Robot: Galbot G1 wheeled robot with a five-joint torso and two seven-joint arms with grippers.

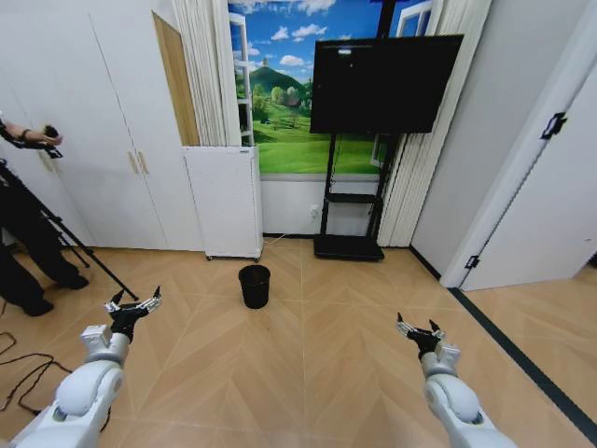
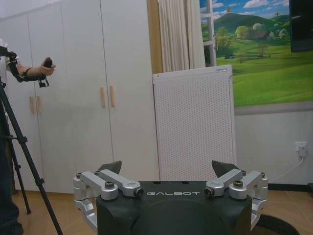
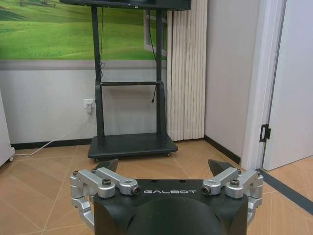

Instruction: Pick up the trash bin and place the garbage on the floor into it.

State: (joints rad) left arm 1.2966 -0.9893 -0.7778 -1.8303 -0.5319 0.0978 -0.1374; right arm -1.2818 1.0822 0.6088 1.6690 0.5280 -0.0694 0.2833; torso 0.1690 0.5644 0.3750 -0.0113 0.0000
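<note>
Both arms were held low and forward over the wood-pattern floor (image 1: 308,373), left gripper (image 1: 133,302) at the robot's left, right gripper (image 1: 420,330) at its right, both with fingers spread wide and nothing between them. In the left wrist view the left gripper (image 2: 167,169) had its dark fingertips (image 2: 111,167) well apart, facing the white perforated appliance (image 2: 194,122) and the white wardrobe doors (image 2: 78,93). In the right wrist view the right gripper (image 3: 166,165) was likewise released, pointed toward the black TV stand (image 3: 131,144) and pleated curtain (image 3: 186,73). The trash bin (image 1: 254,286), small, black and round, stood upright on the floor ahead of the robot, roughly between the two grippers but well beyond them, just in front of the white appliance (image 1: 224,201) and not touching it. A black TV (image 1: 384,84) hung on the stand (image 1: 353,219) to the bin's right. The garbage could not be made out on the floor.
</note>
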